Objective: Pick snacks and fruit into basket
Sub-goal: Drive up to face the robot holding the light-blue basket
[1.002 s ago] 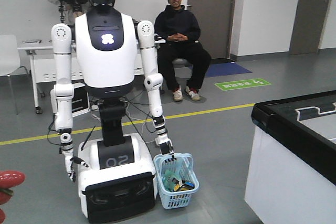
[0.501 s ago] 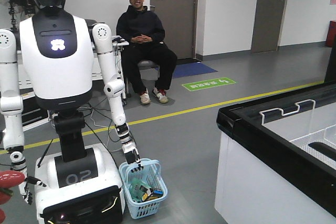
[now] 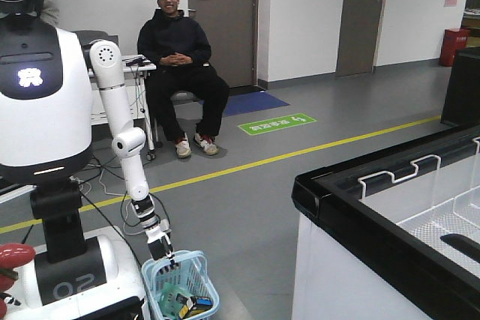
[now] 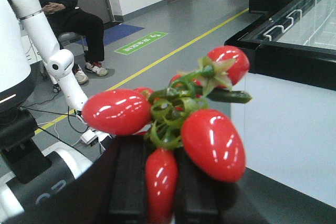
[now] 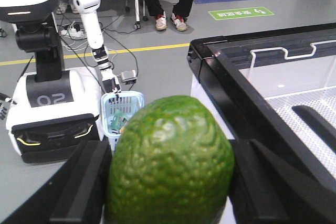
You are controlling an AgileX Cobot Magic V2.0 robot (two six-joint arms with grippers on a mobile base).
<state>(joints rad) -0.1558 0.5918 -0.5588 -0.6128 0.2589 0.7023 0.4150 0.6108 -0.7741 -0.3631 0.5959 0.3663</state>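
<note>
Red fruit cluster [image 4: 178, 124] and green fruit [image 5: 170, 163] are sitting pinched in left and right claws, basket [image 5: 122, 109] awaiting both.

1. Red fruit cluster [image 4: 173, 124]: glossy, smooth skin like moulded plastic, sharp highlights; green stems equally shiny.
2. Green fruit [image 5: 170, 161]: pebbled, rough skin, dull sheen.
3. Left gripper [image 4: 157, 182] and right gripper [image 5: 168, 192]: matt black fingers.
4. Basket [image 3: 180, 290]: pale blue plastic lattice.
5. Freezer [image 3: 390, 215]: glossy black rim, clear glass lid.
6. Floor [image 3: 300, 148]: smooth grey, slight sheen.
</note>
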